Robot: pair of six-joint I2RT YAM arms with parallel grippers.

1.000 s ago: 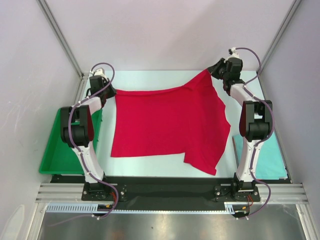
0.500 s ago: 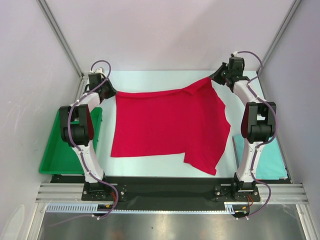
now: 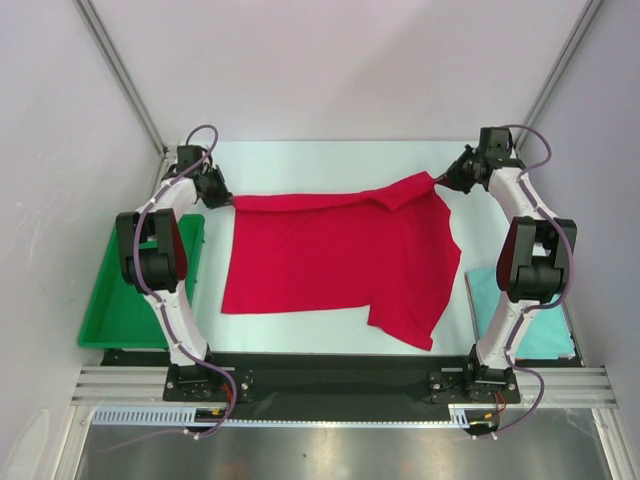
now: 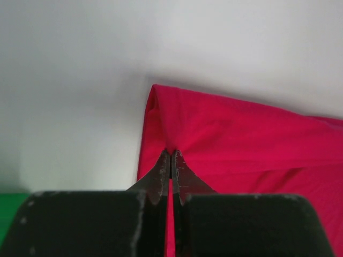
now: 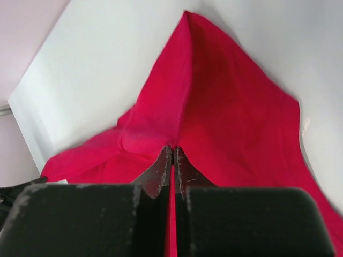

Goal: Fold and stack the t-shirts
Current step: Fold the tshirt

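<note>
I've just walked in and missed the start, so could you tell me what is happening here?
The robot is handling a red t-shirt. The left gripper is shut on its far left corner and the right gripper on its far right corner, while the rest lies spread on the table, not yet folded. A folded teal t-shirt lies at the table's near right.

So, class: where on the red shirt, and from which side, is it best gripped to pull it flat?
On the red shirt, probably the two far corners, each from its outer side. The left gripper and right gripper are shut there, and the far edge stretches nearly straight between them.
</note>
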